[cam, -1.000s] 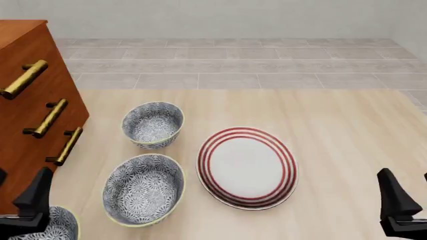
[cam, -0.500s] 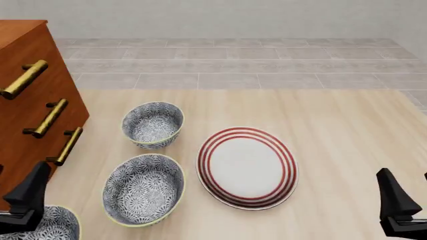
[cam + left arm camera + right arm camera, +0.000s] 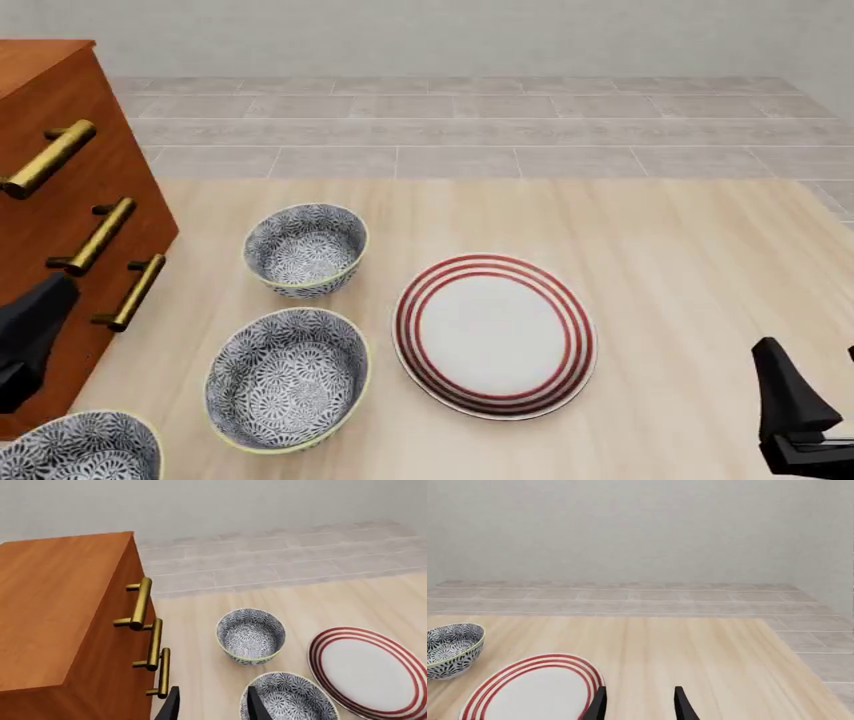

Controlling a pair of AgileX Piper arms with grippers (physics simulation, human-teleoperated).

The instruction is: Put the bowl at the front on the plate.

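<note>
The bowl (image 3: 80, 450) sits at the table's near left corner, well apart from the plate (image 3: 494, 335). Both the left gripper (image 3: 211, 705) and the right gripper (image 3: 639, 705) are spread open, holding nothing.

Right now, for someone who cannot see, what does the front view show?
Three blue-patterned bowls line the left of a wooden table, beside a red-ringed white plate. A wooden cabinet stands at far left.

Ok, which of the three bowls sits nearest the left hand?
The bowl at the table's near-left corner, cut off by the front view's bottom edge, directly below the left hand; the other two sit farther forward.
</note>
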